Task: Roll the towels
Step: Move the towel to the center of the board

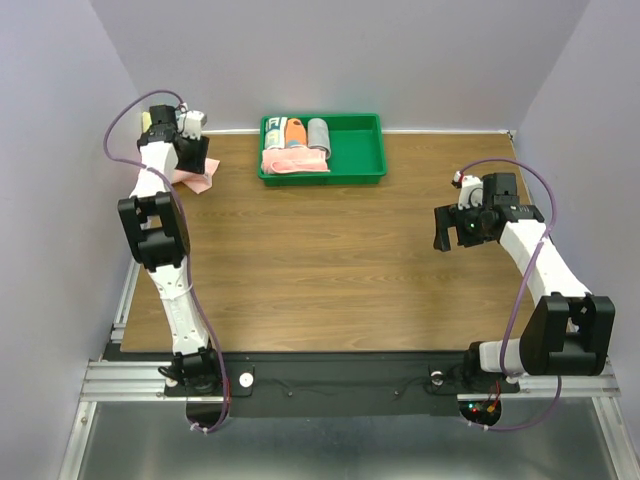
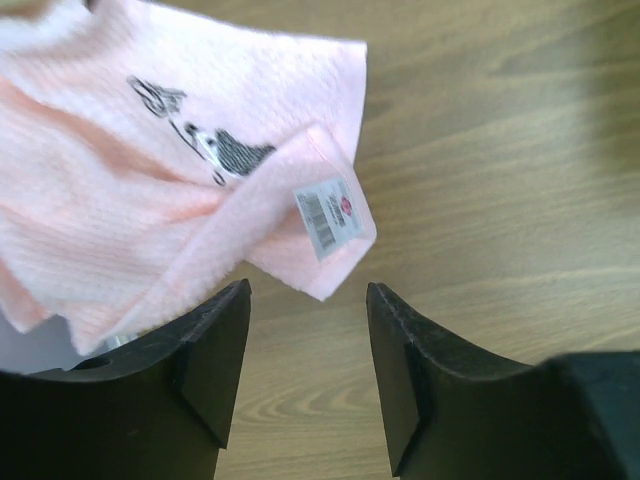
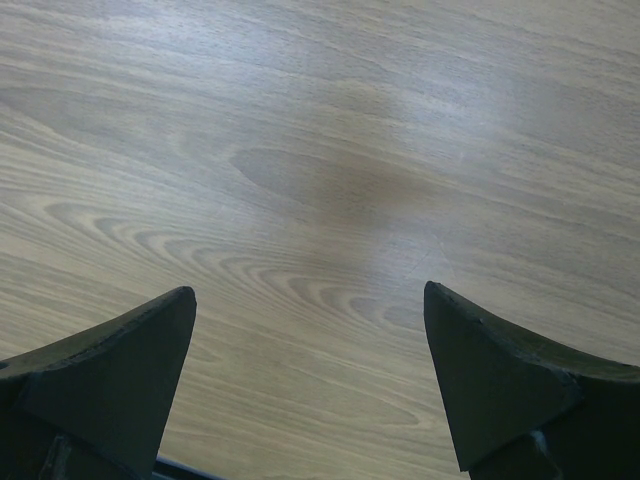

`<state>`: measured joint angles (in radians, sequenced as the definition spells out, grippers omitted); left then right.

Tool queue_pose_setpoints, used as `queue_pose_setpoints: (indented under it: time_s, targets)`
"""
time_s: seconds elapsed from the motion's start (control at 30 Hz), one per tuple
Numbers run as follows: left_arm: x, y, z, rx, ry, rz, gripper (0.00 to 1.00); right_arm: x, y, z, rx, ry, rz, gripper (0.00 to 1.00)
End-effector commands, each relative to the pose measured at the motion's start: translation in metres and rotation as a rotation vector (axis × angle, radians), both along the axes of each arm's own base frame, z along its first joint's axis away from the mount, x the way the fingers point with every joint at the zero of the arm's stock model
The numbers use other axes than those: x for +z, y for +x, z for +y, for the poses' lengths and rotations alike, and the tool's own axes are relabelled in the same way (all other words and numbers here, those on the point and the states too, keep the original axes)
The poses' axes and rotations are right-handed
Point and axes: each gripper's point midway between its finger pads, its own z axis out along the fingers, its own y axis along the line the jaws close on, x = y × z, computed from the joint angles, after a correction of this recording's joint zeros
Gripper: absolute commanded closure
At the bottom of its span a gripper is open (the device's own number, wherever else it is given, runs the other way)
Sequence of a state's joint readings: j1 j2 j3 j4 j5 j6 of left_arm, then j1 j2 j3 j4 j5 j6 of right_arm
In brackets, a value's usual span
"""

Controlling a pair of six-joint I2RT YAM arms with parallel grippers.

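Room: pale lilac walls closed in a wood-grain table, and a green tray sat at its far edge.
Pink towel: it lay rumpled rather than flat at the table's far left corner, beneath the left arm's wrist. A dark mark and a white tag faced up.
Left gripper: it hung low over the towel with jaws apart and nothing between them. The tagged corner lay just ahead of the fingertips.
Right gripper: it was spread wide over bare wood on the right, well apart from any cloth and holding nothing.
Tray contents: a few rolls stood along the back, with a pink cloth just in front of them.
Risk, folds: a roll started on the creased, doubled-over corner would likely come out lopsided or loose, so the towel probably needed spreading first.
Risk, edge: the towel sat close to the table's left edge, and a drag that way could have pulled it off.
Risk, pinch: closing on one layer alone could have lifted the corner and left the rest bunched.
Hard to see: the arm covered most of the towel from above, and the wrist view cut off its far and left sides. No teal towel could be picked out for certain, and the rolls were too small to identify.
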<state>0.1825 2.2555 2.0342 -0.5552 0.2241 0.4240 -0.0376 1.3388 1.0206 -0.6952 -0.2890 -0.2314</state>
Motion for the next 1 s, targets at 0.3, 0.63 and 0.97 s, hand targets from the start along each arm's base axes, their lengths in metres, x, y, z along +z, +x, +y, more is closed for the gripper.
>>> queue_pose_setpoints:
  time_s: [0.3,0.63,0.97]
  targets:
    - [-0.018,0.034,0.024,0.072,0.038,-0.010,0.25,0.004,0.015,0.002,0.009,0.004,-0.027,0.00]
    - [-0.061,-0.008,0.009,-0.015,0.033,0.157,0.71,0.007,0.018,0.004,0.010,0.016,-0.032,0.00]
    - [-0.027,-0.136,-0.094,-0.300,-0.054,0.242,1.00,0.031,0.007,0.009,0.042,0.031,-0.090,0.00]
